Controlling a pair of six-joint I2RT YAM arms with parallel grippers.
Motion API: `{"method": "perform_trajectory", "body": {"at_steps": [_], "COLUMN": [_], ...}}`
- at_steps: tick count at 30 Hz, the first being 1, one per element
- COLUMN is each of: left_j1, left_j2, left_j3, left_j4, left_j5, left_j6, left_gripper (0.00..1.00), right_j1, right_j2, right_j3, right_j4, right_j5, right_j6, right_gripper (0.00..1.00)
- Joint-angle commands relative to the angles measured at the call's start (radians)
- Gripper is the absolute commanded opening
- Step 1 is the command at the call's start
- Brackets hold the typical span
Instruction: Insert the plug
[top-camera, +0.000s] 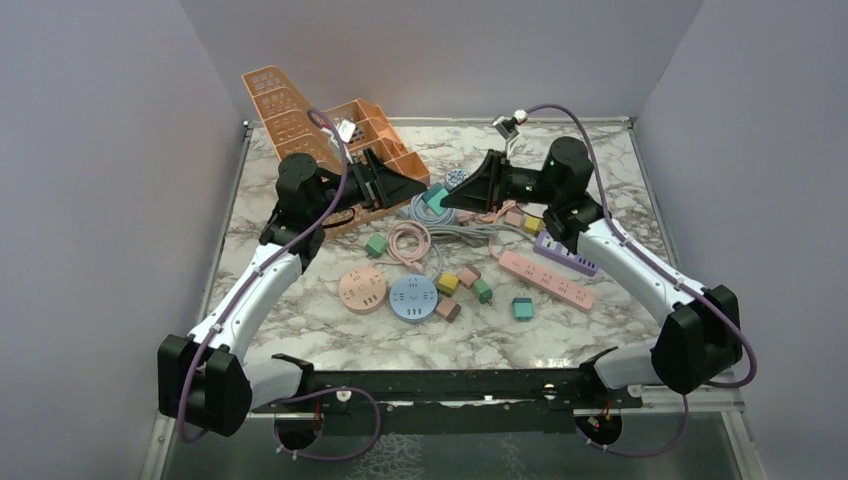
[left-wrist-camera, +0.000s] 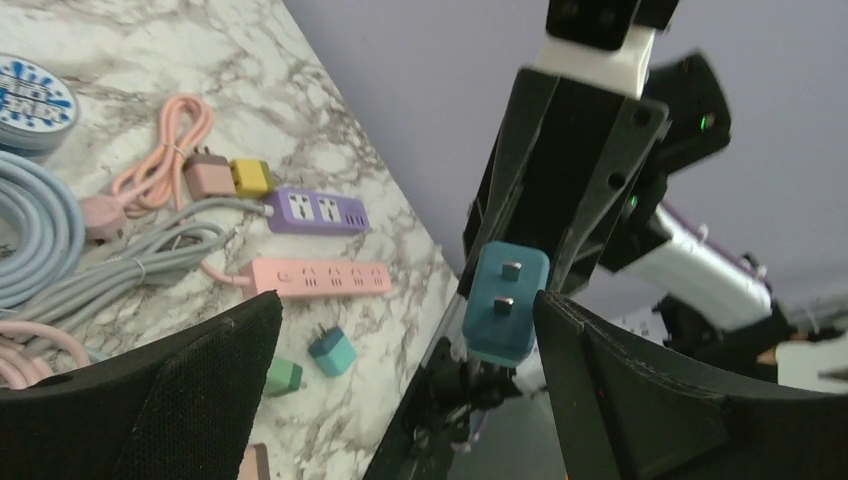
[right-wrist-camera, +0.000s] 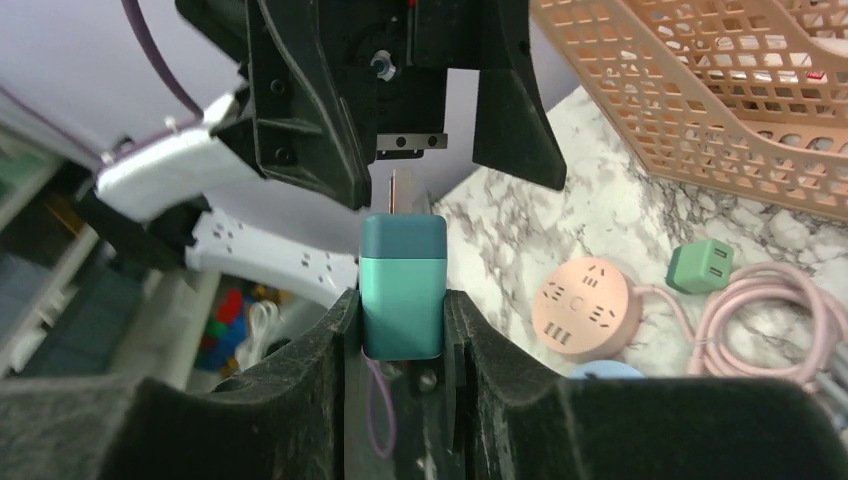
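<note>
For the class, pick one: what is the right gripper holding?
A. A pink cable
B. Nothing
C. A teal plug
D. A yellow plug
C: in the right wrist view the right gripper is clamped on a teal plug, its prongs pointing toward the open left gripper.

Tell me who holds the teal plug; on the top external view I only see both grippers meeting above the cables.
Observer: The right gripper is shut on the teal plug, one finger pressed on each side.
Operator: And the left one?
Observer: The left gripper is wide open, its fingers spread and not gripping the plug.
Operator: Which way do the prongs face?
Observer: Two flat prongs point toward the left gripper, away from the right one.
</note>
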Motion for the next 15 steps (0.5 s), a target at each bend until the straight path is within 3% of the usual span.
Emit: {"method": "perform_trajectory", "body": {"at_steps": [1,6,10,15], "left_j1": [-0.005,-0.023,-0.044,-0.075], "left_j2": [-0.035,-0.017,0.024,0.071], "left_j3": [0.010,-0.003,0.003,0.012], "left_j4": [-0.090,-0.100,-0.121,-0.128], "left_j5": [0.242,0.329,0.351,0.368], "left_j6": [0.194,0.208,0.207,0.205], "left_gripper": [0.99,0.83,0.67,0.63], "right_j1": [-0.002,-0.002,-0.002,-0.002], "right_j2": [-0.024,0.034,0.063,0.116], "right_j3": [0.127,0.223,0.252,0.291], "right_j4": [-0.370,-0.615,-0.660,-0.722], "right_j5": [-0.169,-0.193,-0.227,-0.239], "right_j6": [-0.350,-0.521,-0.562,-0.597], "right_gripper": [0.21,0.21,0.21,0.21]}}
